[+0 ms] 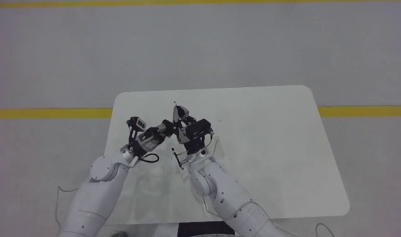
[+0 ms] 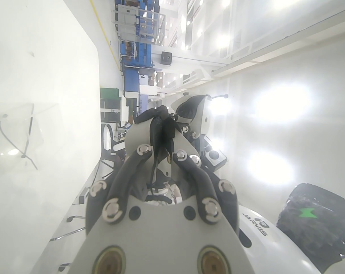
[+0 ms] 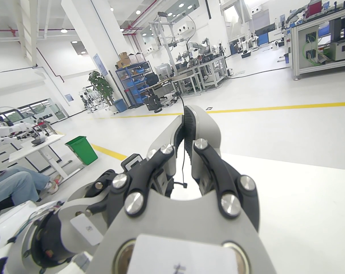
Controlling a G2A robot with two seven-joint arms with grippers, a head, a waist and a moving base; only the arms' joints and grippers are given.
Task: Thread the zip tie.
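Zip tie (image 3: 184, 155) clamped by right gripper (image 3: 185, 118); thin black strand (image 2: 153, 161) pinched by left gripper (image 2: 161, 114), just beside the right one.

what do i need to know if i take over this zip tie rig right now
Right gripper: shut on the zip tie, held above the table. The head sticks out past the fingertips and the tail runs back on the palm side.
Left gripper: shut on a black strap, close beside the right gripper. Cannot tell if it is the same tie.
Clear tray with spare ties lies on the table.
Done: tie picked up.
To do: no closed loop visible, so the tip has yet to go through the head.
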